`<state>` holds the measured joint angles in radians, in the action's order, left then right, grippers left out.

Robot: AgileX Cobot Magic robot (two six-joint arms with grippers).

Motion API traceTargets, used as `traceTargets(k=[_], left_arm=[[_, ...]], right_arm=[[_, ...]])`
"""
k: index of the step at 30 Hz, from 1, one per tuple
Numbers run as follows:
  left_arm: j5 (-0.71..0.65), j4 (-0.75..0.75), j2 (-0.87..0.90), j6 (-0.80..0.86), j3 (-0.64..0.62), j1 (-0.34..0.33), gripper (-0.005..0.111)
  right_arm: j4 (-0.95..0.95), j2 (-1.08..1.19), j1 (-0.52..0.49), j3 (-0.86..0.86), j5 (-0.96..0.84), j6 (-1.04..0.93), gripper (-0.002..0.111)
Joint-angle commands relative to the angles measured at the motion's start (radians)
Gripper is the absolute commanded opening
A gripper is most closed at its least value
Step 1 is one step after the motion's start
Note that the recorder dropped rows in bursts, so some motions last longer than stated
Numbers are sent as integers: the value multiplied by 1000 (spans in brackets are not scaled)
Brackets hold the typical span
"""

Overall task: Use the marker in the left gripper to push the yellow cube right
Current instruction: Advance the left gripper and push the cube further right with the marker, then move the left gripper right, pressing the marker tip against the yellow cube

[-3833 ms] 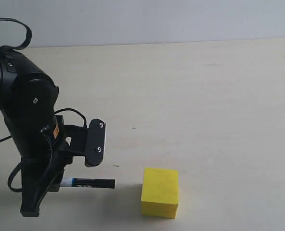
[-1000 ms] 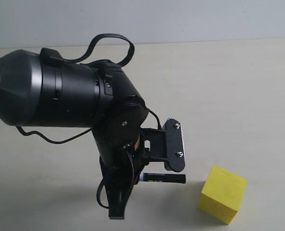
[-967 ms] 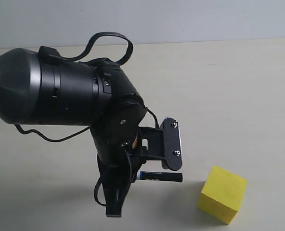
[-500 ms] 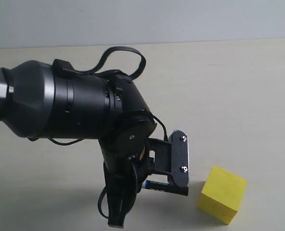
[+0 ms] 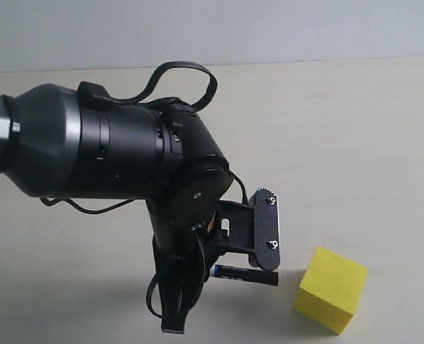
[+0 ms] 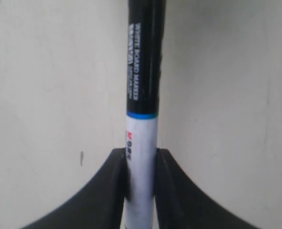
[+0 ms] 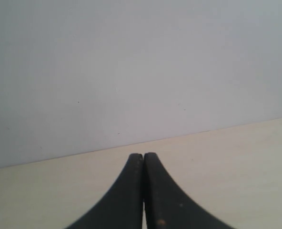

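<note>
The yellow cube (image 5: 331,289) sits on the table at the lower right of the exterior view, turned a little askew. My left gripper (image 5: 219,272) is shut on the marker (image 5: 244,275), which lies level and points right, its black tip a short gap from the cube's left face. In the left wrist view the marker (image 6: 143,95) runs straight out from the left gripper (image 6: 141,160), white barrel pinched between the black fingers (image 6: 111,191). The right gripper (image 7: 143,160) is shut with nothing in it and does not appear in the exterior view.
The pale wooden table (image 5: 341,143) stretches behind and to the right of the cube, with a grey wall (image 5: 269,29) at its far edge. The bulky black left arm (image 5: 90,154) and its cables fill the left of the exterior view.
Since 3.8 s ago the cube has shifted right and turned slightly. Over the last second the left arm dipped and moved slightly right, bringing the marker tip nearer the cube; the cube stayed still.
</note>
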<state>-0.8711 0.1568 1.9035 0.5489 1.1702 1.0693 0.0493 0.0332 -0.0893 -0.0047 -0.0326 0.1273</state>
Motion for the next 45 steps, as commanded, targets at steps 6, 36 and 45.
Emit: traceTargets(k=[6,36,45], left_arm=[[61,-118,-3,88,7,55,0],[0,-60,-3,-11,7,-13,0],[33,-55,14,43,7,8,0]], right_arm=[[1,-8,-5,5,12,1,0],[1,-8,-5,5,12,1,0],[1,-8,-5,5,12,1,0]])
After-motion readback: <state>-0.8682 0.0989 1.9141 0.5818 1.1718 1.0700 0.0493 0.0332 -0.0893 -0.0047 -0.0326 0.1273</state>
